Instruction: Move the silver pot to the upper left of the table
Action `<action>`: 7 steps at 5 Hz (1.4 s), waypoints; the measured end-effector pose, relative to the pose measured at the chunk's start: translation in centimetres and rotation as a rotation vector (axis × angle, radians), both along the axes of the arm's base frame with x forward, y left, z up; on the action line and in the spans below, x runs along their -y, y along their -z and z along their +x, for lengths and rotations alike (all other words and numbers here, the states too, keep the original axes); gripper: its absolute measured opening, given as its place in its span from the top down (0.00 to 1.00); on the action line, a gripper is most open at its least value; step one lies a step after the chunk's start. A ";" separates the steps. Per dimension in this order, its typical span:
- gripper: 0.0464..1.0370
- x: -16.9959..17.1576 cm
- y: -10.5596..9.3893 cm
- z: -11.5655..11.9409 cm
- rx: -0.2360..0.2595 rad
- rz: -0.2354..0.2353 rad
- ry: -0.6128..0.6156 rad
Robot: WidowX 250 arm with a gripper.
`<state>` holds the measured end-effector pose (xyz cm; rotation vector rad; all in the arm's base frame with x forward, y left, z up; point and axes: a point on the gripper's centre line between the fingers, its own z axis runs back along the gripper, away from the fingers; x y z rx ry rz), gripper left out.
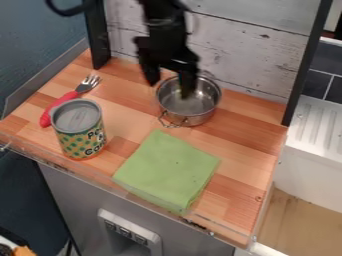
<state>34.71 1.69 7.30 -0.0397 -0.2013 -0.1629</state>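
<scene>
Gripper (170, 89) and silver pot (194, 112) were together toward the back of the wooden table (127, 102), a little right of its middle. The black arm (162, 25) came down from the top edge of the view. The gripper's two fingers stood wide apart: one was beside the pot's left rim, the other over its opening, with the tip seeming to dip inside. The pot's wall seemed to lie between them, but I couldn't tell whether either finger touched it, and they weren't closed on anything. The pot sat upright, its wire handle (172, 123) toward the front left.

A green cloth (167, 170) lay flat in front of the pot, near the table's front edge. Well to the left, a patterned can (81, 140) stood upright. Just behind it lay a fork (63, 100) with a red handle, its tines pointing toward the back; I couldn't tell if the two touched. White boards (247, 55) rose behind the table, between two black posts, and a ridged white surface (317, 125) was off to the right.
</scene>
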 end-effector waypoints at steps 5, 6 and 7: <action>0.38 5.4 6.5 1.5 -0.081 0.052 0.062; 0.69 5.4 6.5 1.3 -0.082 0.051 0.073; 0.88 5.4 6.3 1.0 -0.093 0.043 0.079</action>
